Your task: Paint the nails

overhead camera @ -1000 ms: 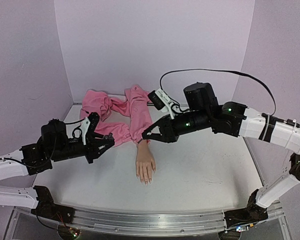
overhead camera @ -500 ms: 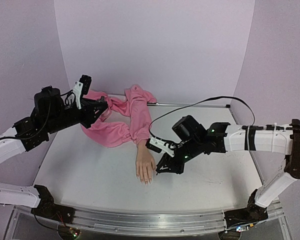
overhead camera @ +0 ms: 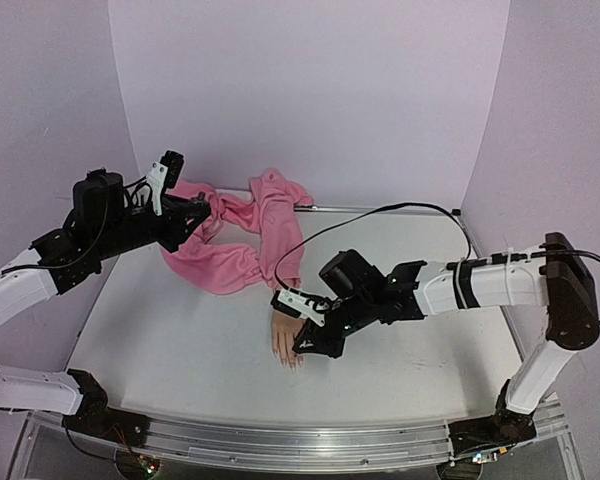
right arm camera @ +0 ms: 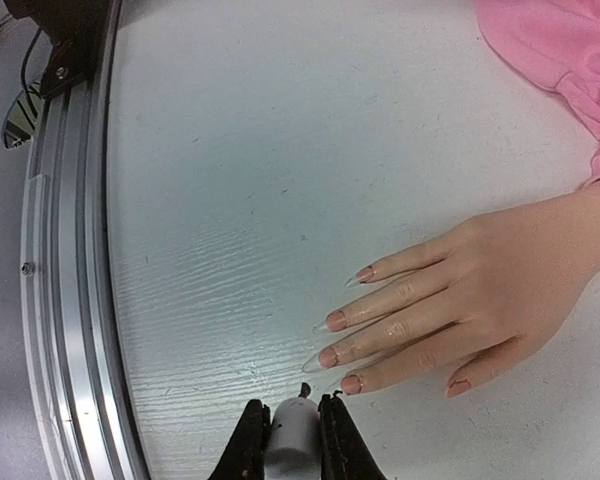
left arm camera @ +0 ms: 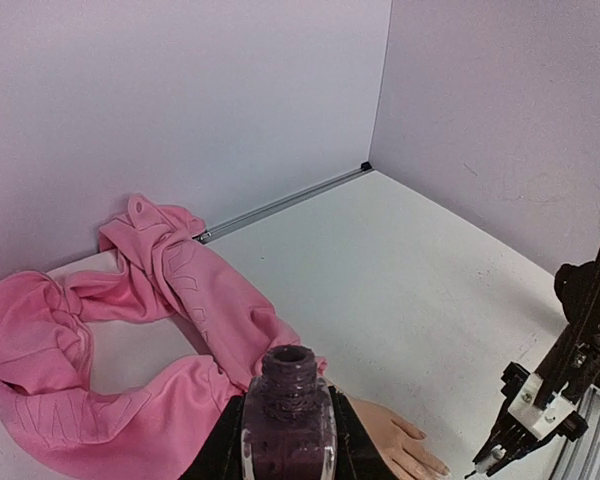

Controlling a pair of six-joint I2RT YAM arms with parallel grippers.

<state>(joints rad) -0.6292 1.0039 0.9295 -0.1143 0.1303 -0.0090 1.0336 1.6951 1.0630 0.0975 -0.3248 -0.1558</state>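
The nails (right arm camera: 335, 320) tip a pale hand (right arm camera: 480, 290) lying palm down on the table (right arm camera: 230, 150), fingers pointing at the near rail, its wrist in a pink sleeve (right arm camera: 560, 50). The right gripper (right arm camera: 293, 425) hovers just beside the fingertips, jaws clamped on the white cap of a brush (right arm camera: 296, 412). To do this well, I judge it should come down lightly on the nearest nail and draw one stroke from base to tip, keeping the bristles off the skin. Well apart, at the far left, the left gripper (left arm camera: 288, 455) has its jaws closed around an uncapped bottle (left arm camera: 288, 420) of dark polish, which should be kept upright. The right wrist view alone separates each nail, though the cap hides the bristles, and I cannot tell whether any nail is coated. The left wrist view shows the open bottle neck and the thin brush tip next to the fingertips. From above, they still show beside the right gripper.
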